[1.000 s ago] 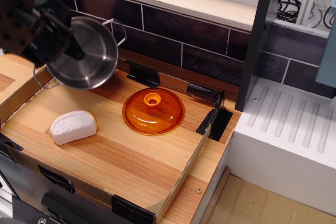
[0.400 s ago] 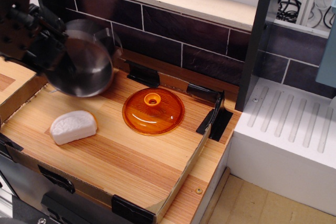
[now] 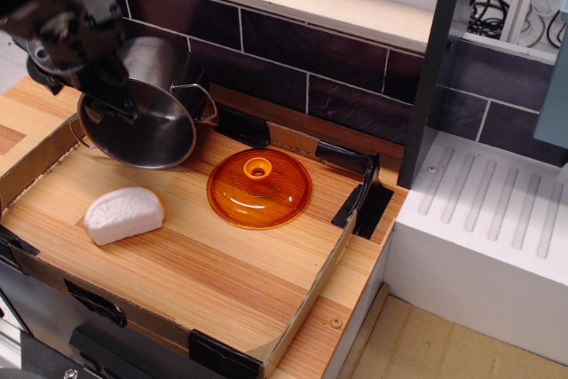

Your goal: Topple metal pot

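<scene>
The metal pot (image 3: 146,117) is shiny steel with thin wire loop handles. It is tipped over at the back left of the wooden board, its open mouth facing front and its lower rim down on the board. My black gripper (image 3: 114,99) comes in from the upper left. Its fingers (image 3: 120,108) straddle the pot's upper left rim and appear spread open. The pot's rear wall leans toward the dark tile backsplash (image 3: 337,68).
An orange transparent lid (image 3: 259,187) lies flat mid-board, just right of the pot. A white bread-like piece (image 3: 124,215) lies front left. A low cardboard rim (image 3: 311,295) with black clips borders the board. A white ribbed drainer (image 3: 497,219) stands to the right.
The pot has come down from mid-air, and its rim now rests on the board. My gripper has turned.
</scene>
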Tool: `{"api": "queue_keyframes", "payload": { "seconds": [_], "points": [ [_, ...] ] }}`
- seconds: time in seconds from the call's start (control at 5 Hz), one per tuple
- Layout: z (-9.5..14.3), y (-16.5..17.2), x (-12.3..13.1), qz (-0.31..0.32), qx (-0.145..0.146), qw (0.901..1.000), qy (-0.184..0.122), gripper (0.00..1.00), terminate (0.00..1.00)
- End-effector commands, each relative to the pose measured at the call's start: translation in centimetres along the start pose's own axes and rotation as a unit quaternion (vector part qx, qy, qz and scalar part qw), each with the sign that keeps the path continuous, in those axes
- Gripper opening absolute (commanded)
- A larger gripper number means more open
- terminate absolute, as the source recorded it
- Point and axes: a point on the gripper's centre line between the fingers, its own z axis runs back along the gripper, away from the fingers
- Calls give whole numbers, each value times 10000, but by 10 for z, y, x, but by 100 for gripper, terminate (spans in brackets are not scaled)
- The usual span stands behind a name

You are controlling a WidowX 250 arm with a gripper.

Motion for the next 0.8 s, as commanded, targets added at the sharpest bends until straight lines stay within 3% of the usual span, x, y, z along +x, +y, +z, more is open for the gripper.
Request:
{"api": "queue_keyframes", "payload": {
  "seconds": [0.0,0.2,0.4,0.6],
  "points": [
    [23,25,15,176,-159,9951,957,100,0],
    [38,38,21,-682,-1372,9708,1845,100,0],
    [58,57,35,-786,-2346,9397,2360,100,0],
    [72,70,49,-548,-2966,9223,2416,100,0]
  ]
}}
